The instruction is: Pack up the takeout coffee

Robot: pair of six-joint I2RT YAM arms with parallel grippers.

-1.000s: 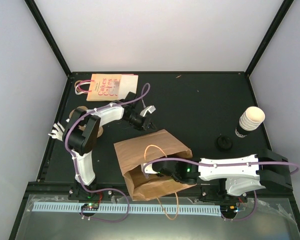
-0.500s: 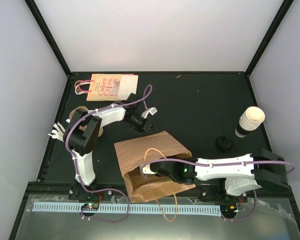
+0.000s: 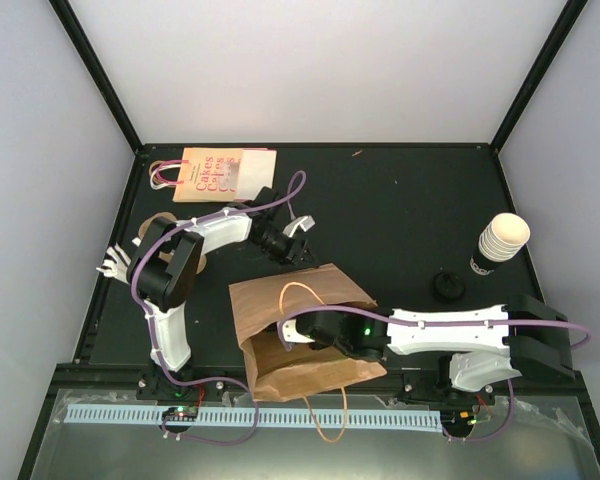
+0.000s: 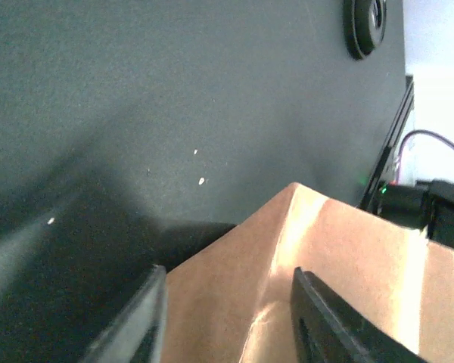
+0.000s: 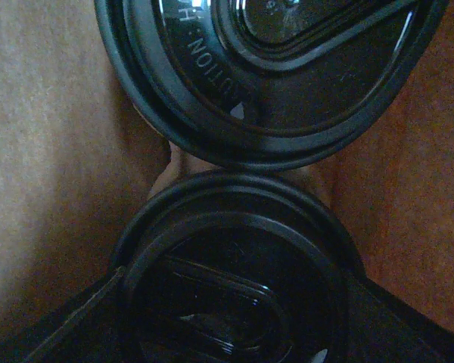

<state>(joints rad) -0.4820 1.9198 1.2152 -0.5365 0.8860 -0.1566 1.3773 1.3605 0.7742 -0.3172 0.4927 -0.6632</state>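
The brown paper bag lies open on the table in front of the arm bases. My right gripper is deep inside it, shut on the takeout coffee, whose black lid fills the space between the fingers. A second black-lidded cup lies just beyond it, lids almost touching. From the top view both cups are hidden by the bag. My left gripper is open at the bag's far corner, one finger on each side of the paper, not closed on it.
A stack of lidless cream cups stands at the right, with a loose black lid beside it, also in the left wrist view. A printed paper bag lies at the back left. Brown pulp trays sit behind the left arm.
My right arm has pushed further left into the bag, and the bag has shifted and puffed up a little. My left gripper has edged slightly towards the bag's far corner.
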